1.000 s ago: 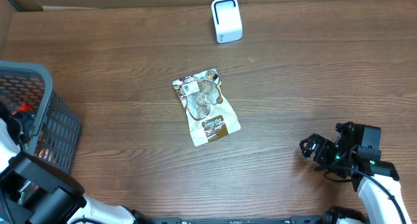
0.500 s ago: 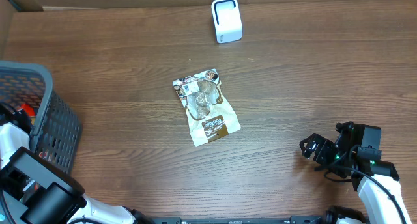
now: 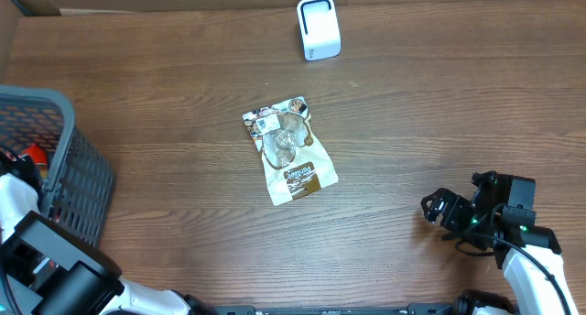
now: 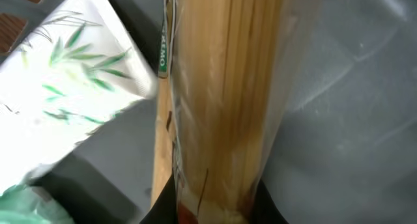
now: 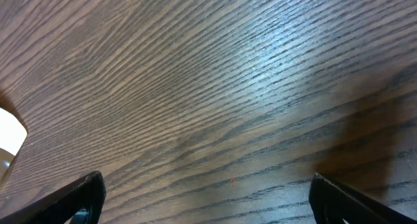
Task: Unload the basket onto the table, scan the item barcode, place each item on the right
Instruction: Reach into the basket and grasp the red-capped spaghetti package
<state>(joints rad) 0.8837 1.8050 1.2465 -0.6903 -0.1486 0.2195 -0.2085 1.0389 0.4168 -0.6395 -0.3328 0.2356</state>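
Golden spaghetti pack (image 4: 225, 100), pinched tight in my left gripper (image 4: 217, 208): the pick. My right gripper (image 5: 205, 185) gapes empty. Next, I reckon, comes letting it go in the basket.

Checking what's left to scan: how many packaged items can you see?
3: a snack pouch mid-table; a spaghetti packet and a leaf-printed white pack in the basket. More may be hidden there.

You have three items:
- Spaghetti pack (image 4: 228, 87): clear wrapper, pale straight strands, green lettering along edge, pinched at near end by left end effector (image 4: 215, 214).
- Snack pouch (image 3: 288, 149): flat mid-table (image 3: 439, 104), tilted, white label patch near far end.
- White scanner (image 3: 319, 27): upright near far edge, well apart from pouch.
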